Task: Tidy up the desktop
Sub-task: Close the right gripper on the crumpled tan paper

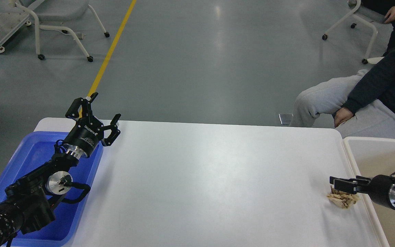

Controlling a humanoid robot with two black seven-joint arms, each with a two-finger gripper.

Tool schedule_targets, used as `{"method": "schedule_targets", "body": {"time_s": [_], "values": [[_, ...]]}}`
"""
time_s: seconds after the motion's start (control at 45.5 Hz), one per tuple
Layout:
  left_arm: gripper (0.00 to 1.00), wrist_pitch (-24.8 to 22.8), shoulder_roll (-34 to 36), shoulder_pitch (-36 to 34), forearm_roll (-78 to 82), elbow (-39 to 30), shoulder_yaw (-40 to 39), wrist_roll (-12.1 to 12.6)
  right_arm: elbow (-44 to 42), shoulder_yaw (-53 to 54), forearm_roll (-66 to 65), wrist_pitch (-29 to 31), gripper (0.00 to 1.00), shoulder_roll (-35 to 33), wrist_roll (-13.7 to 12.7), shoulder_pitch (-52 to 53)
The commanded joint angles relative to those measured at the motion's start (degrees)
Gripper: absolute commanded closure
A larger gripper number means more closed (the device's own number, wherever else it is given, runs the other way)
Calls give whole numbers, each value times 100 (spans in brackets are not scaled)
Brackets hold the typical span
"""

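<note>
Tray: blue plastic tray lies at the desktop's left end, under the left arm.
Left gripper: left gripper hovers over the tray's far right corner, fingers spread wide apart, holding nothing.
Desktop: white desktop spans the middle, between tray and bin.
Scrap: crumpled tan scrap lies near the right edge.
Right gripper: right gripper sits just above the scrap, seen side-on; finger state cannot be told.
Bin: beige-white bin stands beside the desktop's right edge.
</note>
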Motion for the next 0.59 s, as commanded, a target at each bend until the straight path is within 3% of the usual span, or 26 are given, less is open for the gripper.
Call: {"method": "schedule_targets", "body": {"time_s": [0.0,0.571], "values": [[0,0,-3,4,0,0,0,0,-440,-143,-304,-226,0,264,10,-173],[0,0,5,4,0,0,0,0,-1117,-143,-295,-218,0,756,10,-542]]}}
